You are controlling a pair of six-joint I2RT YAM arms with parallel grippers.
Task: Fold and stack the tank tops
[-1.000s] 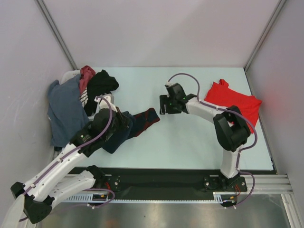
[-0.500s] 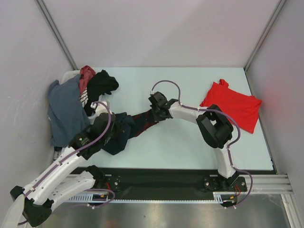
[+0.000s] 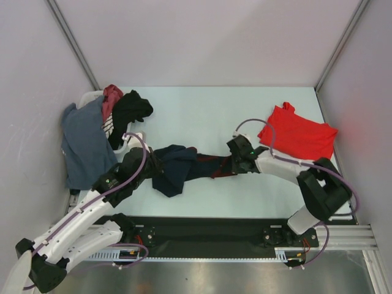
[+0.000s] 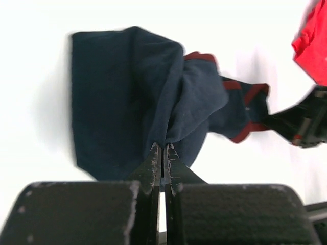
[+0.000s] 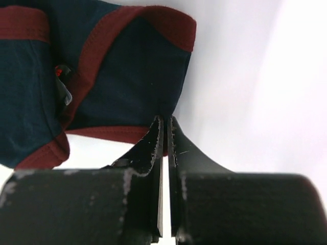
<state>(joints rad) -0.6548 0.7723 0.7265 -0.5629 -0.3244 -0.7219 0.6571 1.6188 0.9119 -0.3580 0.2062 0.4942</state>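
**Navy top pinched at both ends, red top off to the right**

We note the navy tank top (image 3: 181, 166) on the table (image 3: 202, 110), near the front edge, drawn out as a twisted band between the two arms. It is bunched at its left end and narrow at its right.

The left gripper (image 3: 153, 165) has its jaws pressed together on a fold of the navy cloth. The right gripper (image 3: 236, 164) is likewise pinched tight on the maroon-trimmed edge at the other end.

The red tank top (image 3: 300, 135) lies at the right side, well apart from the navy one.

At far left, a white basket (image 3: 87, 95) holds a grey-blue garment (image 3: 82, 141) and a black garment (image 3: 130, 107).
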